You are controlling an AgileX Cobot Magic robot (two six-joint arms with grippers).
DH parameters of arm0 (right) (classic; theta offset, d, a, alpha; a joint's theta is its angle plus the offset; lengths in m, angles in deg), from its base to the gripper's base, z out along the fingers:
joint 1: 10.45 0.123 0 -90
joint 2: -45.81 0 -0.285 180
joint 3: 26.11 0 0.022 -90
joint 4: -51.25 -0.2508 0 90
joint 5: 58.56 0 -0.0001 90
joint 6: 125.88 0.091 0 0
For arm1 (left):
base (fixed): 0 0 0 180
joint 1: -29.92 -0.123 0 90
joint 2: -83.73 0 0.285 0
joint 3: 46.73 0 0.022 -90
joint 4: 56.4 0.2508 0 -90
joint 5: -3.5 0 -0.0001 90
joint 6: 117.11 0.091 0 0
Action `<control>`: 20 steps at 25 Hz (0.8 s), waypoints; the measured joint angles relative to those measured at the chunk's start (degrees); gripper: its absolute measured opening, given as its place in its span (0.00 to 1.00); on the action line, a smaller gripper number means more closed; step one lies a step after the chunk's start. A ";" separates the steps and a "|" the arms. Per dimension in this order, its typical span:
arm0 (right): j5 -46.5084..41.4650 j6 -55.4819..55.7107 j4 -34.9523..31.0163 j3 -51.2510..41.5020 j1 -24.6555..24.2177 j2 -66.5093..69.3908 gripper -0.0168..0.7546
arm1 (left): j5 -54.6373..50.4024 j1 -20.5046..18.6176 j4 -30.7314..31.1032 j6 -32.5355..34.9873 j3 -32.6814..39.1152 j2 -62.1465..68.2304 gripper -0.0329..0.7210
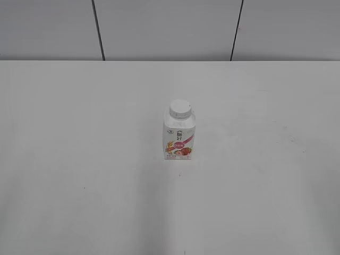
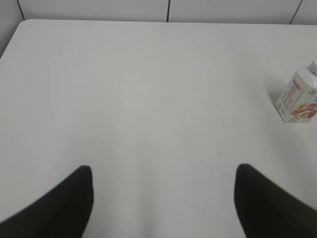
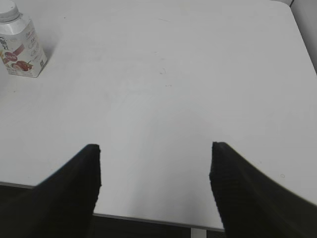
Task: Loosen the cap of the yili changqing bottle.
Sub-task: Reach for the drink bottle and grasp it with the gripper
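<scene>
The yili changqing bottle [image 1: 178, 137] stands upright near the middle of the white table [image 1: 79, 159]. It is small, white, with a pink-red strawberry label. Its white ribbed cap [image 1: 179, 109] sits on the neck. The bottle also shows at the right edge of the left wrist view [image 2: 298, 97] and at the top left of the right wrist view [image 3: 21, 48], with its cap [image 3: 9, 10]. My left gripper [image 2: 163, 171] is open and empty, far left of the bottle. My right gripper [image 3: 154, 148] is open and empty, far right of it, near the table's front edge. Neither gripper shows in the exterior view.
A grey panelled wall [image 1: 170, 26] runs behind the table's far edge. The table's front edge [image 3: 148, 219] shows just under my right gripper. The table's left back corner [image 2: 22, 22] shows in the left wrist view.
</scene>
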 joint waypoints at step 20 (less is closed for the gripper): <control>0.05 0.00 0.00 0.00 0.00 0.00 0.73 | 20.12 0.00 -0.21 0.17 -3.62 11.96 0.76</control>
